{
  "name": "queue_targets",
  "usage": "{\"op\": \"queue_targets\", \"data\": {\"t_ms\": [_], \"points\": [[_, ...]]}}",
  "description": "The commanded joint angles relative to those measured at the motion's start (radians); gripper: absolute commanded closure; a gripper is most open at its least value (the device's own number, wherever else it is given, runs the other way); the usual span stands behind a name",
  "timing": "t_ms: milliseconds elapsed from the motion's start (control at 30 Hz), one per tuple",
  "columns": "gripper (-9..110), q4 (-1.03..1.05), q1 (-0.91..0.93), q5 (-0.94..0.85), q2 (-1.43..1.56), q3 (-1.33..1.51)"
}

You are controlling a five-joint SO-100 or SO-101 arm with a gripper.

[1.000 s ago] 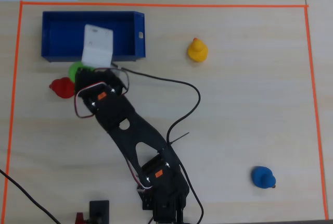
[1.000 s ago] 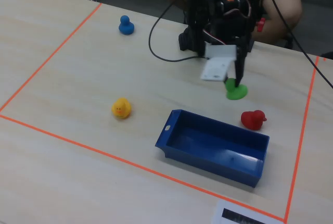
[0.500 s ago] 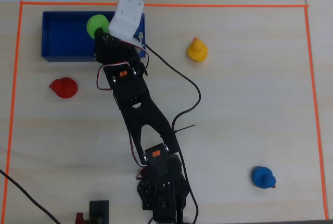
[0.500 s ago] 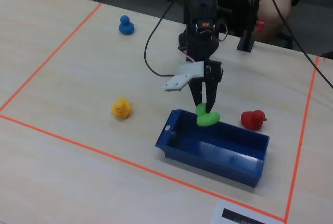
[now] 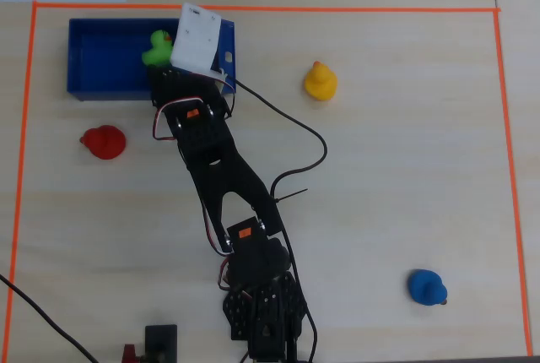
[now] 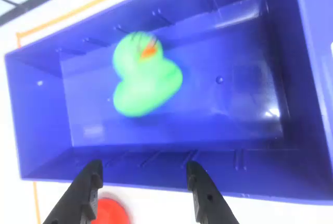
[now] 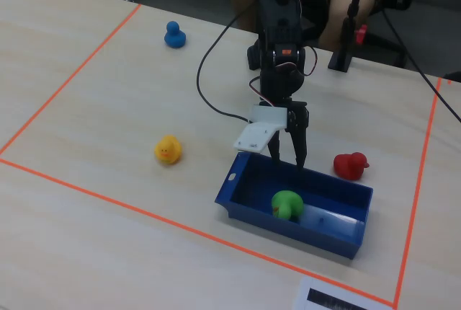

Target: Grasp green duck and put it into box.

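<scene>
lying in the box [image 7: 356, 236], green duck [image 7: 287, 204], gripper [image 7: 287, 160] empty above

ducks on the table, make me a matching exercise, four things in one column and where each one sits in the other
Things:
1. green duck
2. red duck
3. yellow duck
4. blue duck

Places (fixed view):
A. far corner of the taped area
B. inside the box
C. on the table left of the box
D. on the table just beyond the box's right end

Pairs: 1-B, 2-D, 3-C, 4-A

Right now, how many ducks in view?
4. Green duck lies inside the box; red duck just outside it; yellow duck mid-table; blue duck far off. None seem hidden.
</scene>
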Motion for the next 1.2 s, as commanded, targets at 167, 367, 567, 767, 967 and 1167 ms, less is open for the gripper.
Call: {"op": "queue_targets", "data": {"t_ms": [167, 367, 567, 767, 967, 1167], "points": [[101, 0.152, 0.003, -0.038, 0.549, 0.135], [101, 0.204, 0.049, -0.164, 1.058, 0.541], [101, 0.247, 0.14, -0.261, 1.482, 0.963], [101, 0.365, 0.15, -0.27, 1.799, 1.223], [101, 0.374, 0.149, -0.314, 1.799, 1.367], [101, 0.611, 0.138, -0.364, 1.801, 1.368]]}}
